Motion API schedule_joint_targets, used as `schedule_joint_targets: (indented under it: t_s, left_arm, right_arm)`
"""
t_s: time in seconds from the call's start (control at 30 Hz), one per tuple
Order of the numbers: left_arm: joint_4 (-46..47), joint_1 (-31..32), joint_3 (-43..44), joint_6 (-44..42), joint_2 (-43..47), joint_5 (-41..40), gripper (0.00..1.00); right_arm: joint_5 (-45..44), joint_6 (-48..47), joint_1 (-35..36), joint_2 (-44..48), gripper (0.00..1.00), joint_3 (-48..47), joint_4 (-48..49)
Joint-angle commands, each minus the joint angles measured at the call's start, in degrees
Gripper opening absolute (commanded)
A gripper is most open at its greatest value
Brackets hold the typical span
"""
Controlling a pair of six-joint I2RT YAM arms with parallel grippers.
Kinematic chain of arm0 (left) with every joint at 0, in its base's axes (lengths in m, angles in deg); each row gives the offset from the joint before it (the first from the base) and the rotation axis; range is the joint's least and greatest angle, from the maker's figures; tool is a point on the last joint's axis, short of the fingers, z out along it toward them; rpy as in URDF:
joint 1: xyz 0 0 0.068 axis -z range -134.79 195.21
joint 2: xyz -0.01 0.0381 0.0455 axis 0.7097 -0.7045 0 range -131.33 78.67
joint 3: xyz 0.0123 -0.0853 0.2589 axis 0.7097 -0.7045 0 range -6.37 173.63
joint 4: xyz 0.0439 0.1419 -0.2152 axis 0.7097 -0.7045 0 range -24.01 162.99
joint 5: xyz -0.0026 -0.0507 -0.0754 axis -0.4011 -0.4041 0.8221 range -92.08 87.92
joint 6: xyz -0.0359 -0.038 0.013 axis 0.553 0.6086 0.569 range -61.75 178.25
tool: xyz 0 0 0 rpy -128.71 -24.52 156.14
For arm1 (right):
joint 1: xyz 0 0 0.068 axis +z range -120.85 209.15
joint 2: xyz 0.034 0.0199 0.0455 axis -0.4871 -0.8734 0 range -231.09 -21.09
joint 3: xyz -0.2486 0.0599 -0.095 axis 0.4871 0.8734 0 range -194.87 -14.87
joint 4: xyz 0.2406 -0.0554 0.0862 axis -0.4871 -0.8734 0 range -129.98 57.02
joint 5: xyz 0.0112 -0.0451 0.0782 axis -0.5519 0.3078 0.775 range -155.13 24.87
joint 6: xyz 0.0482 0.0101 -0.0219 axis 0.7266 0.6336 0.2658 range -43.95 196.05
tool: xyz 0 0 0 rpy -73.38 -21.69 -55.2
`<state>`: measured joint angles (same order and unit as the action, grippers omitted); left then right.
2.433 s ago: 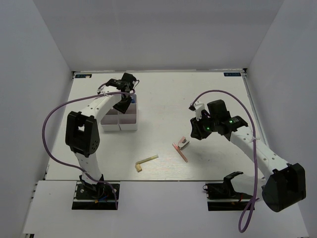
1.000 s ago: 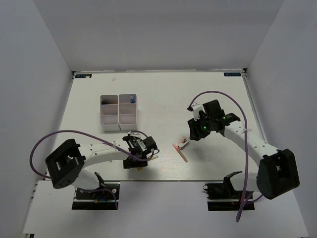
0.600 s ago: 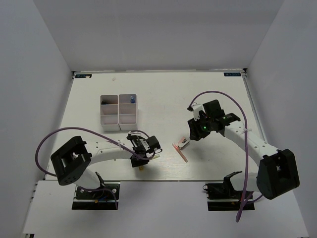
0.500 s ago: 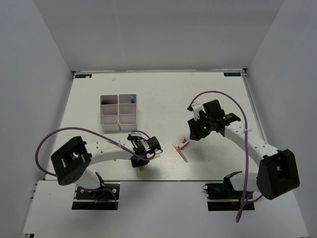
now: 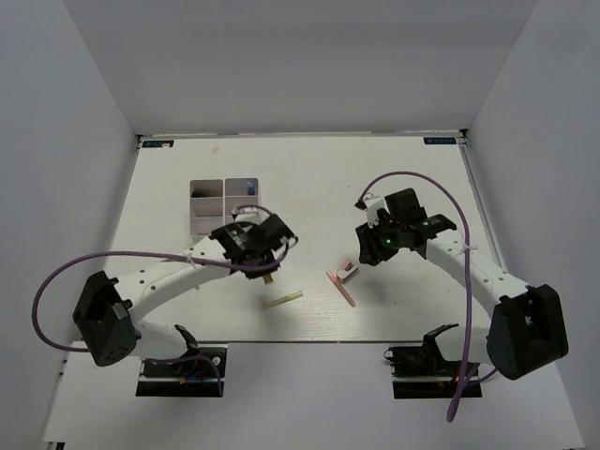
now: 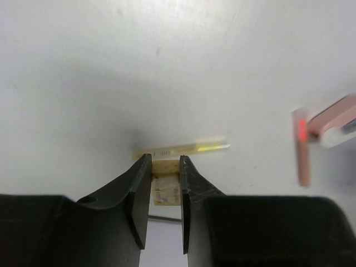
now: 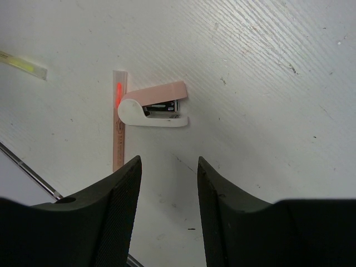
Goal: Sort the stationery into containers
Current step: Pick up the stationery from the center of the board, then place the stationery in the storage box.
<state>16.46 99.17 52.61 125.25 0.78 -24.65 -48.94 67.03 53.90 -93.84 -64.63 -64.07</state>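
Note:
My left gripper (image 5: 268, 265) is shut on a small yellowish block (image 6: 166, 186) and holds it above the table, just in front of the white organizer box (image 5: 223, 190), whose near half my arm hides. A yellowish stick (image 5: 284, 299) lies on the table below; it also shows in the left wrist view (image 6: 181, 149). My right gripper (image 5: 371, 251) is open and empty, just right of a pink and white stapler (image 7: 154, 108) and a pink stick (image 7: 118, 128). A blue-capped item (image 5: 249, 187) stands in a back compartment.
A dark item (image 5: 200, 194) sits in the box's back left compartment. The table's front edge (image 5: 309, 341) runs near the yellowish stick. White walls enclose the table on three sides.
My left gripper has risen from the table's front with the yellowish block and moved back toward the box. The yellowish stick stayed on the table. The right arm has hardly moved.

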Motion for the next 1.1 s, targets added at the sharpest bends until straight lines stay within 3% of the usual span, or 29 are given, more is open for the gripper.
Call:
schedule_joint_targets:
  t_s: [0.0,0.1,0.13,0.2,0.23,0.37,0.57,0.9,0.97,1.0,1.07]
  left_arm:
    - [0.28,-8.13,6.48,-8.71,2.13,-4.94,0.01]
    - [0.9,-14.74,12.36,-10.32,0.12,-7.74,0.01]
    - [0.72,-19.37,14.82,-9.09,-1.29,-8.36,0.01]
    - [0.46,-22.04,18.08,-5.33,-3.4,-9.51,0.01]
    - [0.72,-26.66,18.62,-4.52,-4.89,-8.9,0.01]
    - [2.57,-33.82,21.7,0.31,-11.38,-1.36,0.01]
    - [2.48,-35.14,27.94,2.08,-19.31,0.33,0.01]
    - [3.36,-35.5,29.7,4.01,-24.41,1.91,0.01]
    - [3.53,-35.5,29.53,4.19,-24.94,2.17,0.08]
    - [3.36,-35.5,29.26,4.36,-25.21,2.52,0.21]
    - [3.71,-35.41,28.91,4.19,-25.47,3.05,0.35]
  right_arm:
    - [-0.45,0.14,-0.23,1.47,0.48,-0.43,1.12]
    - [-0.45,0.14,-0.23,1.3,0.48,-0.34,1.21]
    - [-0.19,0.05,-0.23,1.38,0.48,-0.43,1.12]
    - [-0.36,0.23,-0.23,1.39,0.48,-0.43,1.03]
    - [-0.28,0.14,-0.32,1.47,0.48,-0.34,1.21]
    - [-0.45,0.14,-0.23,1.82,0.48,-0.34,1.12]
    - [-0.63,-0.04,-0.41,2.35,0.48,-0.34,1.3]
    - [-0.63,-0.39,-0.41,2.35,0.48,-0.43,1.3]
    - [-0.72,-0.39,-0.23,2.35,0.48,-0.34,1.12]
    - [-0.63,-0.39,-0.32,2.35,0.48,-0.34,1.03]
    - [-0.72,-0.47,-0.41,2.44,0.48,-0.43,1.12]
